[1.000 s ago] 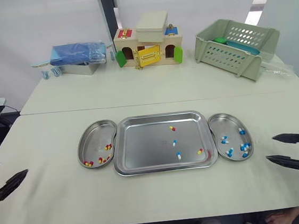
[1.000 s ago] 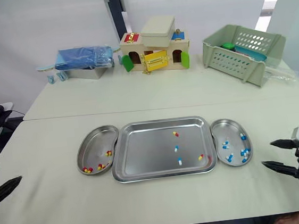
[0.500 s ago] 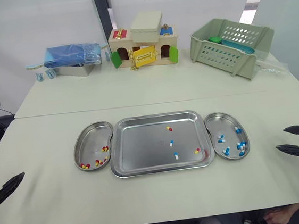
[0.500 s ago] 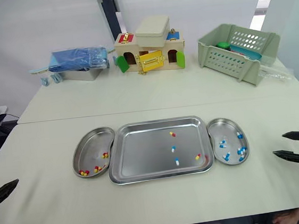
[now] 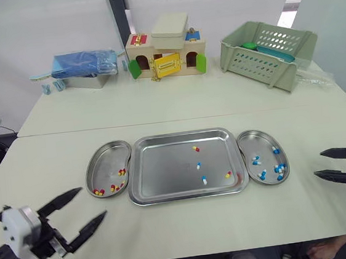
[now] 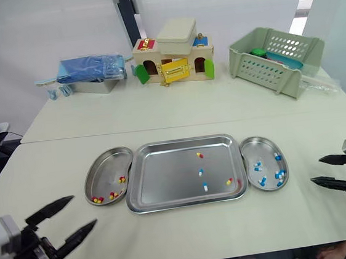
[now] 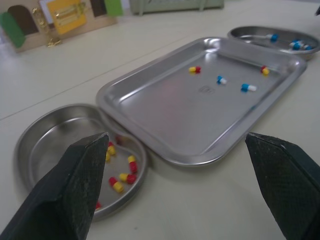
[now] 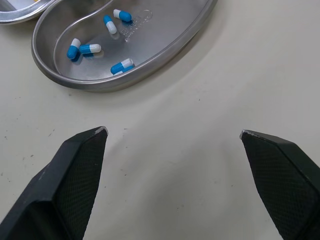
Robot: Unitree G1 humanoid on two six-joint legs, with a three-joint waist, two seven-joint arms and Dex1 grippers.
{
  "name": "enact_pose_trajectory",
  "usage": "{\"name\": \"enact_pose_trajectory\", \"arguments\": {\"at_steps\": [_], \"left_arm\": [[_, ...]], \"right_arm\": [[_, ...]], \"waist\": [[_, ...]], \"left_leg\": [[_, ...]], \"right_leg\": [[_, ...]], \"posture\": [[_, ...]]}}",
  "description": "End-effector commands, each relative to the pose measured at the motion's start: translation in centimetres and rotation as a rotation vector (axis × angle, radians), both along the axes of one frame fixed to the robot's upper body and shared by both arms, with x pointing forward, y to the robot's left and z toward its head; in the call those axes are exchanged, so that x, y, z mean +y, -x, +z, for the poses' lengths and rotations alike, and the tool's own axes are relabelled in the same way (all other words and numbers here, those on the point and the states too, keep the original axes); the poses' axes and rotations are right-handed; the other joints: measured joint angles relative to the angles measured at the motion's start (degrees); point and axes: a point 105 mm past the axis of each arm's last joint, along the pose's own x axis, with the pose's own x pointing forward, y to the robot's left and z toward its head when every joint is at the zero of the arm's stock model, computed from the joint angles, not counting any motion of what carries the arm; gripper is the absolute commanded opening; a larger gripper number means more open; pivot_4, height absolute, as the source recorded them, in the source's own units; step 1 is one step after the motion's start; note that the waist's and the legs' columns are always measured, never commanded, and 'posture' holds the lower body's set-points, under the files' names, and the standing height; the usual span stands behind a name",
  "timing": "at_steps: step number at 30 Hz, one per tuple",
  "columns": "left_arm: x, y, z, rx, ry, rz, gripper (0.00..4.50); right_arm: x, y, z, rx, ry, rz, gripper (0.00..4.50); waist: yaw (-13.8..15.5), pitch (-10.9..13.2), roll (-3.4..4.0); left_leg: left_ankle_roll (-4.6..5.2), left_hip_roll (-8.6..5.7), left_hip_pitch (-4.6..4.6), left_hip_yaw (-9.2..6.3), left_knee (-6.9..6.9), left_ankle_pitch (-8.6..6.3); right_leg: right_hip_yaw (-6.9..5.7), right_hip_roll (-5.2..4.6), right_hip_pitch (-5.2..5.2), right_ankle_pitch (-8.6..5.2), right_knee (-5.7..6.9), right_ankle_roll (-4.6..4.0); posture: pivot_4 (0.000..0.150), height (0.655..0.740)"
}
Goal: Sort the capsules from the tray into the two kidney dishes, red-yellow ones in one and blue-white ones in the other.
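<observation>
Where the surface (image 5: 176, 101) meets the white wall (image 5: 38, 26): a wooden toy house (image 5: 165, 56), a green basket (image 5: 267, 51) to its right, a blue bundle (image 5: 85, 61) on a metal box (image 5: 84, 82) to its left.
Surface: pale, with a seam (image 5: 172, 120) running across behind the tray.
Tray (image 5: 166, 186): centred near the front, holding two red-yellow capsules (image 5: 195, 149) and two blue-white capsules (image 5: 198, 165), all apart.
Left dish (image 5: 105, 161): just beside the tray's left side, with red-yellow ones inside.
Right dish (image 5: 262, 142): just beside the tray's right side, with blue-white ones inside.
Left hand (image 5: 92, 202): fingers spread, empty, over the front near the left dish.
Right hand (image 5: 319, 163): fingers spread, empty, right of the right dish.
Change: half a second ago the left hand sat at the view's left edge; it has come in toward the dish. The capsules lie as before.
</observation>
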Motion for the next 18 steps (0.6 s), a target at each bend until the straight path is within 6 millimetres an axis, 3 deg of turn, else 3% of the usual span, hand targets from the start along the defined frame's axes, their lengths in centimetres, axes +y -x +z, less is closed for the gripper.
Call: {"name": "enact_pose_trajectory", "arguments": {"at_steps": [1, 6, 11, 13, 18], "left_arm": [[-2.6, 1.5, -0.3, -0.091, 0.033, -0.107, 4.48], [-5.0, 3.4, -2.2, -0.162, 0.101, -0.178, 4.48], [-5.8, 4.0, -3.8, -0.145, 0.148, -0.185, 4.48], [-5.9, 3.8, -4.0, -0.155, 0.153, -0.188, 4.48], [-6.1, 3.3, -4.2, -0.168, 0.159, -0.194, 4.48]], "right_arm": [[1.0, 0.0, 1.9, -0.047, 0.002, 0.034, 4.50], [4.1, 2.0, 3.1, -0.013, -0.049, 0.080, 4.50], [9.7, 3.0, 5.4, -0.063, -0.064, 0.162, 4.50], [12.9, 3.2, 6.2, -0.068, -0.094, 0.210, 4.50], [18.4, 2.7, 5.7, -0.104, -0.095, 0.245, 4.50]], "waist": [[0.1, 0.0, 0.04], [0.5, 0.0, 0.11], [-0.2, -0.2, 0.34], [-0.2, -0.2, 0.34], [-0.1, -0.2, 0.27]], "left_leg": [[0.00, 0.00, 0.00, 0.00, 0.00, 0.00], [0.00, -0.01, -0.02, 0.00, 0.01, 0.00], [0.05, -0.07, -0.04, 0.08, -0.01, -0.04], [0.06, -0.07, -0.04, 0.07, -0.01, -0.04], [0.07, -0.07, -0.13, -0.05, -0.04, -0.04]], "right_leg": [[-0.01, 0.00, 0.00, 0.00, 0.00, 0.00], [-0.02, 0.00, 0.06, 0.00, -0.10, 0.01], [0.15, -0.01, 0.05, 0.06, -0.26, 0.11], [0.13, 0.00, 0.05, 0.07, -0.28, 0.13], [0.03, 0.00, 0.03, 0.07, -0.39, 0.13]], "posture": [[0.150, 0.7400], [0.150, 0.7400], [0.150, 0.7400], [0.150, 0.7400], [0.150, 0.7400]]}}
